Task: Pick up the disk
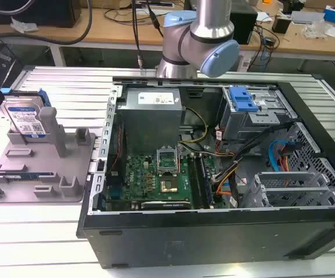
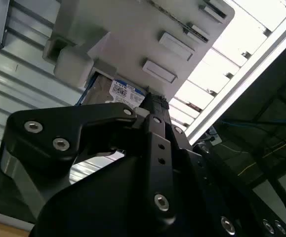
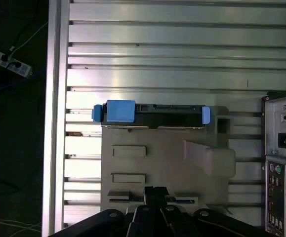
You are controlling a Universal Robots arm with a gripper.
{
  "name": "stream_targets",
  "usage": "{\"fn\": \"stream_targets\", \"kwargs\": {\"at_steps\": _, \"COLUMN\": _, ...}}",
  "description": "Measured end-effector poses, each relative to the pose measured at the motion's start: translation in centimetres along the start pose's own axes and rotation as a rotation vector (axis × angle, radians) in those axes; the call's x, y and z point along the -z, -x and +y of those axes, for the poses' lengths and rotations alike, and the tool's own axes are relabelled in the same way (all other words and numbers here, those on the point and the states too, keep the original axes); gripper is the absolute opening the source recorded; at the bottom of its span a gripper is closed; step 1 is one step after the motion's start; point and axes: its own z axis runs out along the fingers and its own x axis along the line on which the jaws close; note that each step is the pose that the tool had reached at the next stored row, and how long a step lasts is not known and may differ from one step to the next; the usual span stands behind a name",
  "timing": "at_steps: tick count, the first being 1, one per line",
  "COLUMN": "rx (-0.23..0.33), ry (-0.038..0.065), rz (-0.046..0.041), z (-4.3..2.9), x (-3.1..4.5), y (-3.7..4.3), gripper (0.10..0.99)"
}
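One disk (image 1: 25,119) stands on its short edge in a grey plastic fixture (image 1: 40,168) at the exterior view's left. Its white-and-blue label faces the camera, and a blue frame runs along its edges. A tall grey post of the fixture stands just beside it. The fixture lies flat on the ribbed aluminium tabletop (image 1: 57,81), just beside an open computer case (image 1: 213,231) that lies on its side. Inside the case are a green motherboard (image 1: 155,176), a grey power supply (image 1: 153,110), a blue drive-bay bracket (image 1: 242,101) and loose cables. The robot arm (image 1: 202,40) rises behind the case.

In the first wrist view, the disk (image 3: 155,114) is seen edge-on from above, seated at one end of the fixture (image 3: 157,158), with blue frame pieces at both of its ends. The black hand (image 3: 156,190) hangs over the opposite end of the fixture, apart from the disk, and seems to touch nothing. I cannot tell how wide the hand stands.

In the second wrist view, the hand (image 2: 152,101) points toward the disk (image 2: 125,94), whose label shows between the hand's body and the fixture (image 2: 133,29).
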Motion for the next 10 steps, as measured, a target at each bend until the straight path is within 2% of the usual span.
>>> {"fn": "stream_targets", "kwargs": {"at_steps": 10, "rx": 0.000, "ry": 0.000, "rz": 0.0000, "z": 0.00, "x": 0.00, "y": 0.00, "gripper": 0.106}}
